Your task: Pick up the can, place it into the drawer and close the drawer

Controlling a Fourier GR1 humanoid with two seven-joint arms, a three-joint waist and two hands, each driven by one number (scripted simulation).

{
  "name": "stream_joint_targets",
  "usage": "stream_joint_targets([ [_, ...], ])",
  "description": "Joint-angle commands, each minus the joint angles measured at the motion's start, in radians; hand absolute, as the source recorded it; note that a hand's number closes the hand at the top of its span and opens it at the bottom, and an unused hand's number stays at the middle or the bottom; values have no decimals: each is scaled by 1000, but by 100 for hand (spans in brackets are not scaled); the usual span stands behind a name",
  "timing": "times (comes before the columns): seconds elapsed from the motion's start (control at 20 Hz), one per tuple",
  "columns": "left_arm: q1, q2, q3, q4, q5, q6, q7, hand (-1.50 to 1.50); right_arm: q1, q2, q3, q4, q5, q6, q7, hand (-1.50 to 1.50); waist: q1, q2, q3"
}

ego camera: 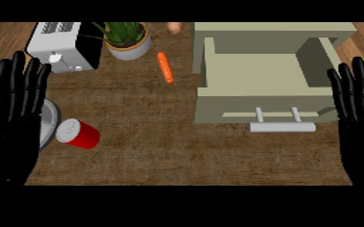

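A red can (80,133) with a white lid stands upright on the brown counter at the lower left. The beige drawer (260,74) stands pulled open at the right, its inside bare, with a pale bar handle (282,126) at its front. My left hand (21,101) rests open at the left edge, fingers up, just left of the can and apart from it. My right hand (350,101) rests open at the right edge beside the drawer's front corner. Neither hand holds anything.
A white toaster (62,45) sits at the back left next to a potted plant (128,38). An orange carrot (165,67) lies between plant and drawer. A grey round plate (48,124) shows partly behind my left hand. A small tan object (174,27) sits at the back.
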Motion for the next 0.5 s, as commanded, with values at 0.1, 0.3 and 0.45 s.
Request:
stream_joint_targets([
  [0.1,61,104,35,24,289,-283,-93,-150,11,4,1,-50,-12,4,-3,-150,6,3,9],
  [0.3,145,228,-39,65,329,-425,71,-150,49,25,-10,69,12,-43,130,-150,15,19,9],
  [0.45,193,329,54,87,457,-541,73,-150,75,17,-10,46,5,-38,189,-150,17,6,10],
])
